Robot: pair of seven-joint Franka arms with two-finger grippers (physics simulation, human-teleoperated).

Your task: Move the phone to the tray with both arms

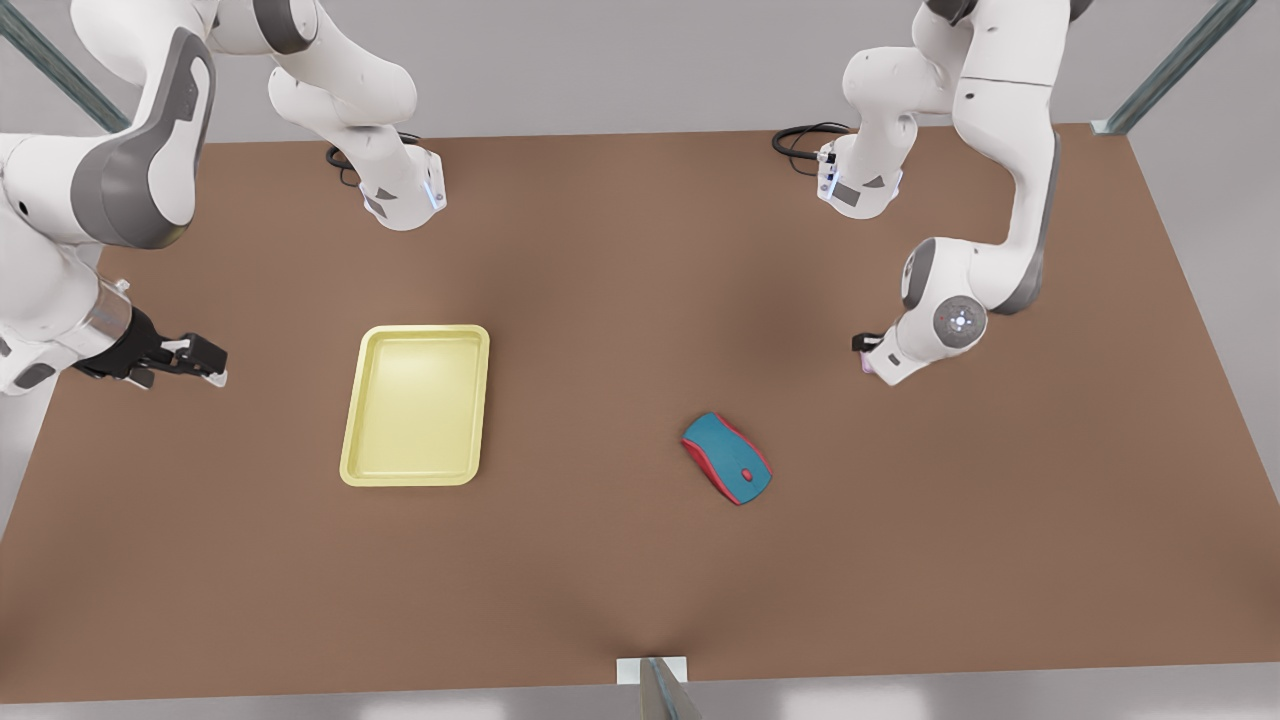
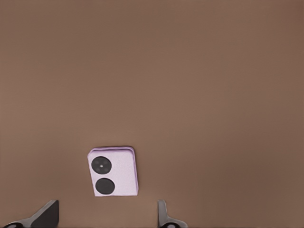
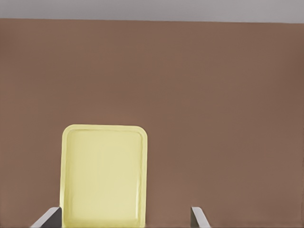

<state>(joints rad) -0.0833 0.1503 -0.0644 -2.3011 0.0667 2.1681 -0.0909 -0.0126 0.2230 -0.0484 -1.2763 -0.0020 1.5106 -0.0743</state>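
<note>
— At the fingertips (image 2: 46, 214) of the left gripper (image 2: 107, 216), what do you see?

— Two dark tips spread wide with nothing between them, so the fingers are released. The phone (image 2: 114, 171) lies flat on the brown table (image 2: 190, 71) just ahead of them, lens side up, its two black lenses stacked along one edge. Neither tip touches it.

— And from the front?

— That gripper (image 1: 866, 350) sits low over the table at the front view's right, at the end of a folded white arm (image 1: 1010, 200). A sliver of pink (image 1: 868, 366) peeks out under it. The teal-and-red mouse (image 1: 728, 458) rests near, toward the middle of the table, apart from both gripper and phone.

— The other fingers?

— The right gripper (image 3: 124, 218) is released as well: its grey tips stand far apart and grasp nothing. The tray (image 3: 142, 142) lies beyond them, seen lengthwise.

— Anything in the tray?

— Its floor shows plain pale yellow from rim to rim. From the front, the tray (image 1: 352, 440) lies flat, left of the table's centre, and the right gripper (image 1: 205, 362) hangs beside it at the front view's left edge, pointing sideways toward it without touching.

— So the phone relative to the tray?

— Well apart, outside it, on the bare table across from it, with the mouse between them
</note>
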